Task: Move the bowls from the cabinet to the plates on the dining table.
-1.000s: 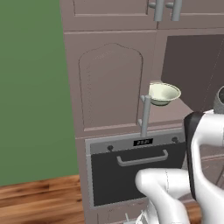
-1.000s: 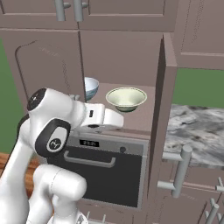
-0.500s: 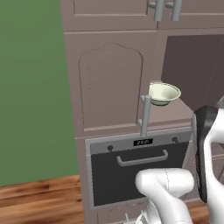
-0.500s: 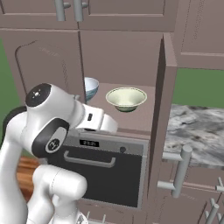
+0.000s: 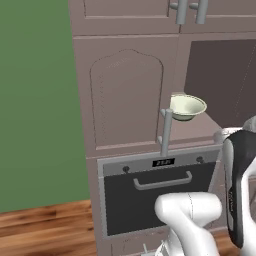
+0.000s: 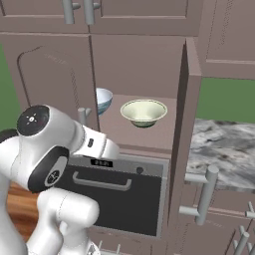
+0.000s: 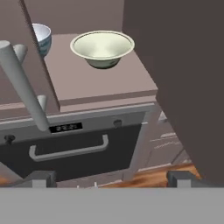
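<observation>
Currently, stage: judged as the approach to the first pick, with both bowls on the shelf and nothing carried.
Cabinet (image 6: 144, 60): only the right door stands swung out, which leaves the shelf (image 7: 98, 83) above the oven (image 6: 119, 194) open to a reach from the front.
Cream-green bowl (image 7: 102, 47): upright, at about the middle of the shelf's width and back from its front edge, with bare shelf all round it; it also shows in the right base view (image 6: 144, 112) and past the door handle in the left base view (image 5: 185, 106).
White-blue bowl (image 6: 103, 101): upright at the left end of the shelf, partly behind the edge of the left door; in the hand view (image 7: 40, 37) it sits to the left of the cream-green one, apart from it.
Left door handle (image 7: 24, 85): the grey bar crosses the hand view's left side in the foreground; likely a thing to steer clear of on the way to the white-blue bowl.
Right door (image 7: 175, 74): its dark panel fills the right of the hand view.
Tool (image 7: 113, 178): jaws spread as wide as they go, holding nothing, the two dark tips low at the bottom of the hand view.
Bowl relative to tool: the cream-green bowl lies well ahead of and above the tips, slightly left of their midline, with the oven front between.
Kitchen countertop (image 6: 224, 149): the veined marble slab shows beyond the right door, to the right of the cabinet; I cannot see any plates on the part in view.
</observation>
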Robot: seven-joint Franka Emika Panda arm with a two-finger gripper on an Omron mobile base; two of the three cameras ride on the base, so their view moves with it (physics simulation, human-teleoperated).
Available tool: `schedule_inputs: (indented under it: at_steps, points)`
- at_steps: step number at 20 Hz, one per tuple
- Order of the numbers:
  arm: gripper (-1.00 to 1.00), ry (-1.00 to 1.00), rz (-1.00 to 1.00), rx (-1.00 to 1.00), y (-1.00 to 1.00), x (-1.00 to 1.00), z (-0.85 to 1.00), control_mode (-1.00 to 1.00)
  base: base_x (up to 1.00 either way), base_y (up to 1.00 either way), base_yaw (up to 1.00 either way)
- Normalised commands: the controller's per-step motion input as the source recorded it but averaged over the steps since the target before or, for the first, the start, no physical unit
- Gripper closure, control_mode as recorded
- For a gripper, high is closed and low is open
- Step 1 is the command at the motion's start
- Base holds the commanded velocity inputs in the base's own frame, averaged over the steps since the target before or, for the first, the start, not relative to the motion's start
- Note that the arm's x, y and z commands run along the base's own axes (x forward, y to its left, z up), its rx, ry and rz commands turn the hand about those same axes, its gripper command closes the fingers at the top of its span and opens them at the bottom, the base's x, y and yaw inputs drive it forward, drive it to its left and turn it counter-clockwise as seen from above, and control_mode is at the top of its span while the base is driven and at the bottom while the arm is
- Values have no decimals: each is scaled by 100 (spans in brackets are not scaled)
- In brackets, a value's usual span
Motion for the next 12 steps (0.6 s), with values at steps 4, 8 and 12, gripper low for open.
schedule_inputs:
  at_steps: [4, 8, 12]
  points:
    - [-100, -4, 1, 8, 43, 0, 0, -100, 0, 0, 0]
    - [-100, -1, 1, 8, 45, 0, 0, -100, 0, 0, 0]
    - [-100, 0, 5, 8, 46, 0, -3, -100, 0, 0, 0]
